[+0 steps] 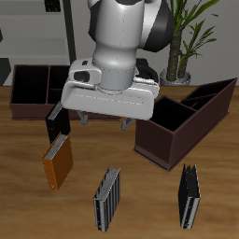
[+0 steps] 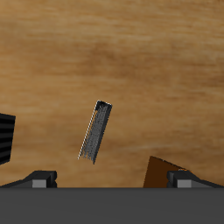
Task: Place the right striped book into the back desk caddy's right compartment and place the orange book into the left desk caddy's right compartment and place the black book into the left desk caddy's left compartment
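Wooden table (image 1: 140, 201) bears a striped book (image 2: 95, 131) beneath wide, empty jaws.

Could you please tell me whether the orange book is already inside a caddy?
No: the orange book stands on the table, outside both caddies.

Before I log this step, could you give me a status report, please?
Gripper above table, jaws open, empty. Right striped book standing on table, untouched. Nothing between them.
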{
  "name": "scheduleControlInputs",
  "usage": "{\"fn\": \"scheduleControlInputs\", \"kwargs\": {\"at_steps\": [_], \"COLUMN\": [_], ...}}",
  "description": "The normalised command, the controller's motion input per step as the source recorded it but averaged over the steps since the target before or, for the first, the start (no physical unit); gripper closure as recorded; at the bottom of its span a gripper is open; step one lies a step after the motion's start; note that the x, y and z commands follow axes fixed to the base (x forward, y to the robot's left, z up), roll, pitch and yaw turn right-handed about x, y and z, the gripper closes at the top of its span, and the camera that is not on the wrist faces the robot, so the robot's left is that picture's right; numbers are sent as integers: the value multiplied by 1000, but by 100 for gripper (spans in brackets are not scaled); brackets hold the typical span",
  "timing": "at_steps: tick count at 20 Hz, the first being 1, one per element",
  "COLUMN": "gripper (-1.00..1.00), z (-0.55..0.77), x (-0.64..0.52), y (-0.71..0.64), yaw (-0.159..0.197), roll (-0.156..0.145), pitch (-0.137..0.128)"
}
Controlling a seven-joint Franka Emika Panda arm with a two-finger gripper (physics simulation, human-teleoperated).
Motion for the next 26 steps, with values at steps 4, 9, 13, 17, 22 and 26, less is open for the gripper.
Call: {"fn": "scheduleControlInputs", "kwargs": {"at_steps": [4, 9, 13, 17, 22, 26], "gripper": [-100, -100, -100, -100, -100, -100], "z": [-154, -266, -150, -68, -101, -284], "x": [213, 201, 58, 69, 10, -66], "y": [73, -5, 66, -67, 15, 136], "yaw": [-59, -71, -33, -65, -39, -58], "roll": [-70, -37, 46, 22, 2, 242], "pitch": [-81, 35, -8, -19, -24, 36]}}
